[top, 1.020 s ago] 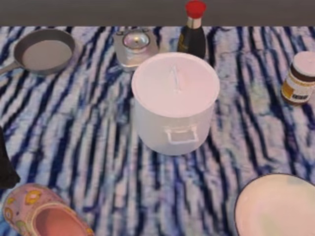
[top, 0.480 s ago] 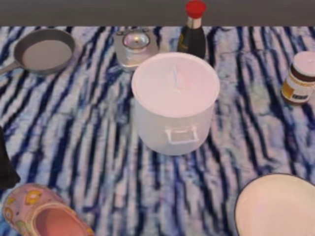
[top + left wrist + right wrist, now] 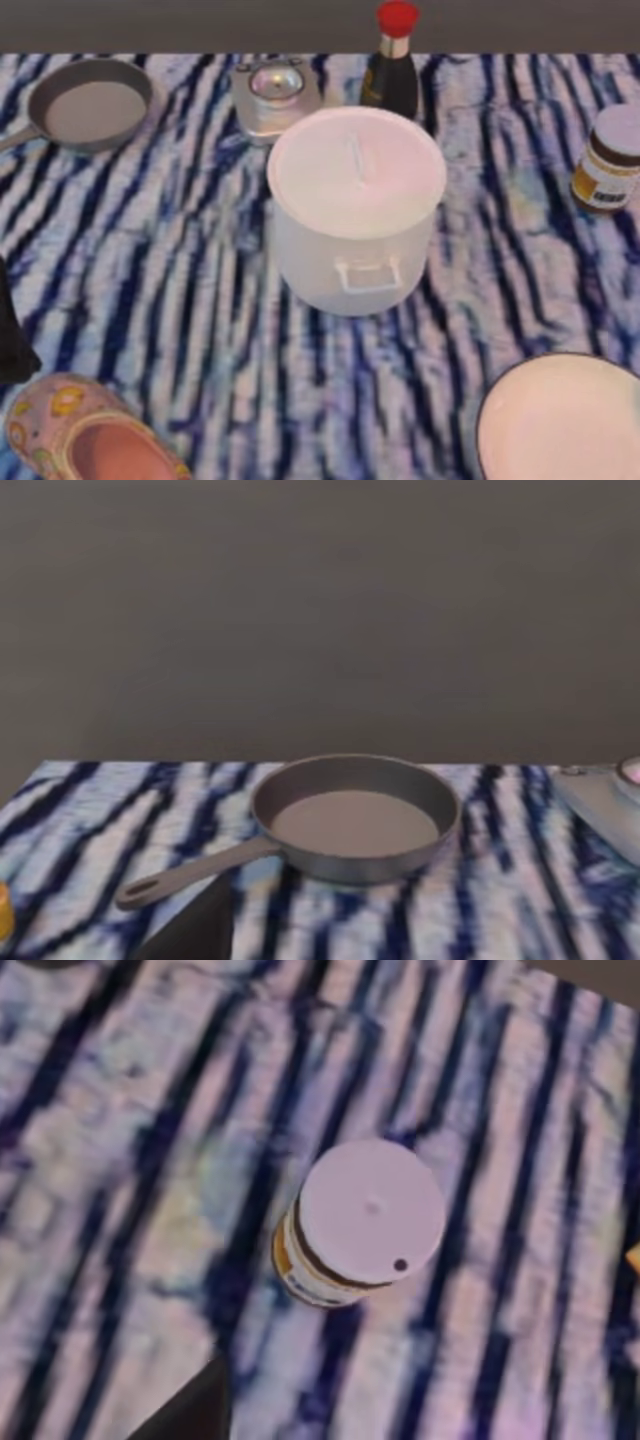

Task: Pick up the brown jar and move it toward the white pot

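Looking down from the right wrist view, straight onto the white lid of the brown jar (image 3: 360, 1225), with only a dark corner of the right gripper's own body showing at the frame edge; fingers out of sight, so impossible to tell whether spread or closed. Not appearing in the top view at all, this arm, though judging by the wrist picture, hovering above the jar. Parking at the table's left edge, the left arm, a dark sliver beside the pink shoe (image 3: 85, 435), its wrist camera facing the grey frying pan (image 3: 355, 818); its fingers unseen too.

Standing upright near the table's right edge, the brown jar (image 3: 608, 160), well apart from the white pot (image 3: 355, 210) at the centre, with bare striped cloth between them.

Likely handling as a small, rigid, light cylinder, smooth-walled and so somewhat slippery. Probably best taking hold across the labelled body just under the lid, squeezing on opposite sides and keeping it vertical.

Also sitting around: a red-capped dark bottle (image 3: 392, 65) behind the pot, a white plate (image 3: 560, 420) at the near right.
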Available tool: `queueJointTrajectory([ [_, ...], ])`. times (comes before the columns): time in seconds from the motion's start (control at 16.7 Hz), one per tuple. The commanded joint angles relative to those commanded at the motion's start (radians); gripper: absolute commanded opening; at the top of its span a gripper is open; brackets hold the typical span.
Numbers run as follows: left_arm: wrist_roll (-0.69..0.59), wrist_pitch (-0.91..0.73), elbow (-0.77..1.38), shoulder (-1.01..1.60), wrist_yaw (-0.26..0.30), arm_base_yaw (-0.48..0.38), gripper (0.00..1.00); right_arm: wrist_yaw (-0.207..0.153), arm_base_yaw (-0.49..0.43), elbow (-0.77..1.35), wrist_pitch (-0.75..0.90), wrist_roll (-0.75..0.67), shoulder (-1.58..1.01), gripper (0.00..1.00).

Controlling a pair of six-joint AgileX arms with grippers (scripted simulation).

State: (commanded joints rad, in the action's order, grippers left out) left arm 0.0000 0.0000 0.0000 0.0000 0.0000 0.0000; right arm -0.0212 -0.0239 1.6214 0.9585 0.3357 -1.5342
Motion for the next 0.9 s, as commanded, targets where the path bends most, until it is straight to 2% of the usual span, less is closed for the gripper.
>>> queueJointTrajectory([
  [0.54,0.000,0.000,0.000,0.000,0.000,0.000,1.00,0.022,0.006,0.911,0.529,0.212,-0.873,1.00],
  [0.9,0.000,0.000,0.000,0.000,0.000,0.000,1.00,0.030,0.006,1.243,0.721,0.294,-1.197,1.00],
])
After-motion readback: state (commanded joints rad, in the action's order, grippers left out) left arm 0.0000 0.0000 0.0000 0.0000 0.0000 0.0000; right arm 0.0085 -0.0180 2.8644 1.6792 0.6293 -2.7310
